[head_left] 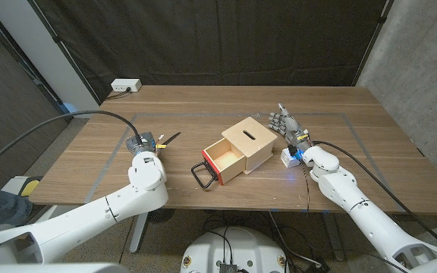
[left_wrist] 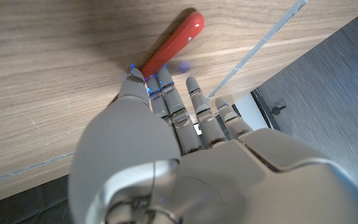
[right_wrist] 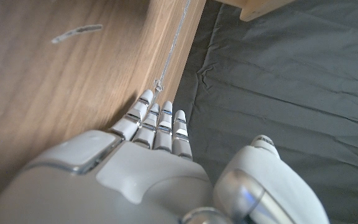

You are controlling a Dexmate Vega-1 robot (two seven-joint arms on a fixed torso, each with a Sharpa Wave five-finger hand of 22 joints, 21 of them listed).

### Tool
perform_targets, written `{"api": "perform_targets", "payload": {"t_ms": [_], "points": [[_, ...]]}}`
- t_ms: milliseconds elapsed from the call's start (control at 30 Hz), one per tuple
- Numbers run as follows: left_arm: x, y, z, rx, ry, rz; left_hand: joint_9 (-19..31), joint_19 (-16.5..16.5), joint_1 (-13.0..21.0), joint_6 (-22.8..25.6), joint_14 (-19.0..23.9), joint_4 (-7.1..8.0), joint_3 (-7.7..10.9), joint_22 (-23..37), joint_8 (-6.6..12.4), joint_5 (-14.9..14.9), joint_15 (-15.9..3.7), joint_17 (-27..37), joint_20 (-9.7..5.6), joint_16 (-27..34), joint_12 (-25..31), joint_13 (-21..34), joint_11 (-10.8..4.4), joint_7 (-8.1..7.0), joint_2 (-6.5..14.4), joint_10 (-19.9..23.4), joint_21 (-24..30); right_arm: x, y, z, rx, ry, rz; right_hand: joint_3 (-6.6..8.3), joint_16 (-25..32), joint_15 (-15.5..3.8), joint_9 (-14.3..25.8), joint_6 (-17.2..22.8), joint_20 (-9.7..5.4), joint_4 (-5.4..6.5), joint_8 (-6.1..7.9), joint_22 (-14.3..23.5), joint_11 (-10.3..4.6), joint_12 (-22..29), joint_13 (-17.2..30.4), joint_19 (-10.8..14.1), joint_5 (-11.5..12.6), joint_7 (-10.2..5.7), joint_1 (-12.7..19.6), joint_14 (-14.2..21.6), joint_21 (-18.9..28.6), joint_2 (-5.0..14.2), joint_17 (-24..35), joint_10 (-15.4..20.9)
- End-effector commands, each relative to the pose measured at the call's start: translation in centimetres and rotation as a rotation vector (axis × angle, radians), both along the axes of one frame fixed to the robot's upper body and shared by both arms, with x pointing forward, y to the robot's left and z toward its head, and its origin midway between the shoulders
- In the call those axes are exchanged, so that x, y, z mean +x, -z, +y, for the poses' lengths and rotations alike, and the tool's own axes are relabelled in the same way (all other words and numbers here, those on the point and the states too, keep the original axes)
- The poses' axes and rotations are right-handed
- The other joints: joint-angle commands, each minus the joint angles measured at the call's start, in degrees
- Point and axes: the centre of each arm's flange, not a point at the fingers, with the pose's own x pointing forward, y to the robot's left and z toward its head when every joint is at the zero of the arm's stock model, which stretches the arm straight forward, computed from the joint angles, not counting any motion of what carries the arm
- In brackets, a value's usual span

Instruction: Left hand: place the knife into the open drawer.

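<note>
- While the wooden box [head_left: 246, 142] stands near the middle of the table [head_left: 355, 114], its drawer [head_left: 224, 160] is pulled out toward the robot's side, open at the top, with a red front and a black loop handle [head_left: 202, 175].
- Well to the left of the box, the left hand [head_left: 142, 144] sits low over the table at the knife [head_left: 169, 139]; in the head view a dark, thin end of the knife sticks out from the hand on the box side.
- Seen from the left wrist, the left hand [left_wrist: 166, 124] has its fingers [left_wrist: 165, 93] stretched forward and partly spread, the thumb and first two fingertips at the near end of the knife's red handle [left_wrist: 169, 46], which lies on the wood.
- Whether the thumb is under or around the handle I cannot tell, so a grip is not clear.
- Just to the right of the box, the right hand [head_left: 287, 123] stands upright with its fingers straight and a little apart, holding nothing.
- From the right wrist, the right hand [right_wrist: 154, 134] shows straight fingers [right_wrist: 164, 124] side by side at the table's edge.
- Far behind the box, at the table's back left corner, lies a white power strip [head_left: 125, 86].
</note>
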Motion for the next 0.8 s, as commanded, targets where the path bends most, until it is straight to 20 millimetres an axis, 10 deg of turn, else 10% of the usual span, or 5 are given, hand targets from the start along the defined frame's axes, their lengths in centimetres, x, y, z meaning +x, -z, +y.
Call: {"api": "perform_targets", "payload": {"t_ms": [33, 333, 800], "points": [[0.6, 0.5, -0.7, -0.018, 0.012, -0.019, 0.3, 1.6, 1.0, 5.1, 3.3, 0.27, 0.83, -0.1, 1.29, -0.3, -6.20, 0.0, -1.03, 0.4, 0.3, 0.3, -0.97, 1.47, 0.6, 4.2, 0.2, -0.3, -0.3, -0.3, -0.003, 0.009, -0.004, 0.21, 0.1, -0.05, 0.1, 0.4, 0.01, -0.40, 0.11, 0.1, 0.08, 0.2, 0.3, 0.4, -0.2, -0.04, 0.4, 0.5, -0.1, 0.50, 0.1, 0.3], [0.8, 0.3, -0.9, 0.007, 0.020, -0.034, 0.9, 3.1, 2.9, 8.0, 7.7, 0.30, 1.97, -0.2, 2.29, 0.0, -6.01, -0.2, -1.05, 0.0, 0.7, 1.7, -0.63, 2.86, 1.1, 8.3, -0.1, -0.3, 0.3, -0.4, 0.004, 0.013, 0.010, 0.33, 0.1, 0.02, 0.1, 0.5, 0.02, -0.53, 0.11, 0.1, 0.06, 0.2, 0.3, 0.4, -0.2, -0.13, 0.6, 0.4, -0.3, 0.73, 0.1, 0.3], [0.1, -0.7, -0.5, 0.030, 0.044, -0.060, 2.7, 2.2, 5.0, 7.9, 10.4, 0.60, 3.20, -0.5, 3.65, 1.0, -7.65, -0.1, -5.85, -1.3, 1.1, 4.7, 0.90, 5.06, 1.6, 8.1, -1.5, -0.7, 0.6, -0.4, 0.011, 0.017, 0.012, 0.43, 0.0, 0.20, 0.1, 0.6, 0.12, -0.69, 0.11, 0.1, 0.22, 0.1, 0.3, 0.3, -0.2, -0.10, 0.8, 0.3, -0.6, 0.93, 0.1, 0.2]]}}
